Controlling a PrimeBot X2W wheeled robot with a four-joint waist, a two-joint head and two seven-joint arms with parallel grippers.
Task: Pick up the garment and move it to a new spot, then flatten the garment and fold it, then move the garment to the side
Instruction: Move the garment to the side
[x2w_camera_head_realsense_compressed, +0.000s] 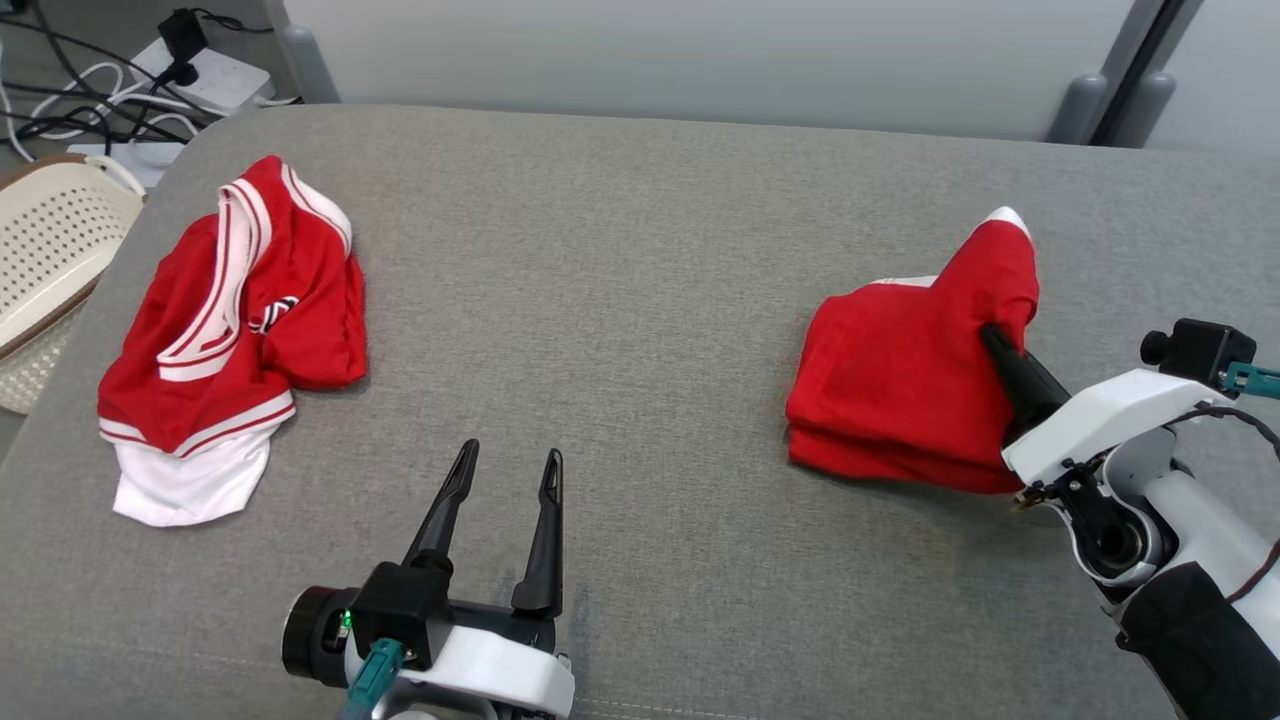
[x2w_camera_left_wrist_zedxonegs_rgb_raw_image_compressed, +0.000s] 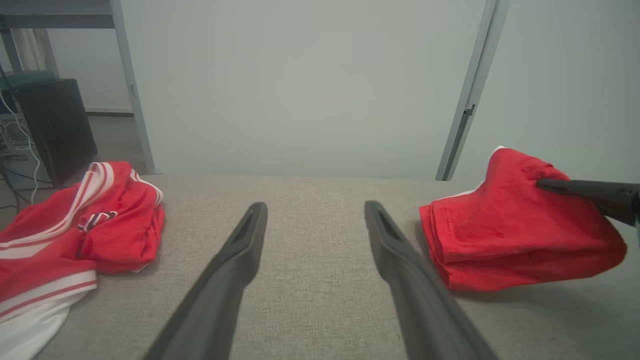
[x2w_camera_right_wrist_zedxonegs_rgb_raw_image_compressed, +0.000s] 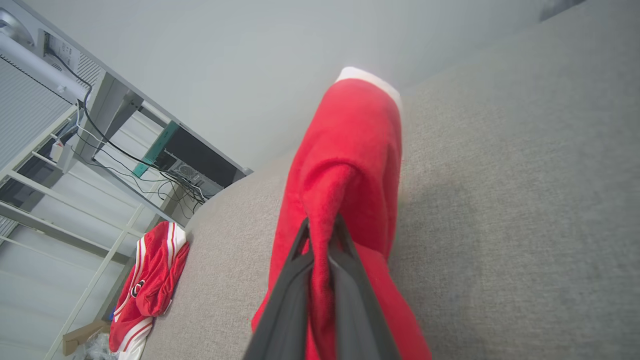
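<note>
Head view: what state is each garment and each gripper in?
folded red garment: folded, partly lifted by a pinched edge.
red-and-white jersey: crumpled, lying loose, untouched.
left gripper: open, empty.
right gripper: shut on the folded red garment.

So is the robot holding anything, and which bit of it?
The right pincer is shut on the folded red garment, pinching a raised fold of its top layer on its right side. The left pincer is open, holding nothing.
</note>
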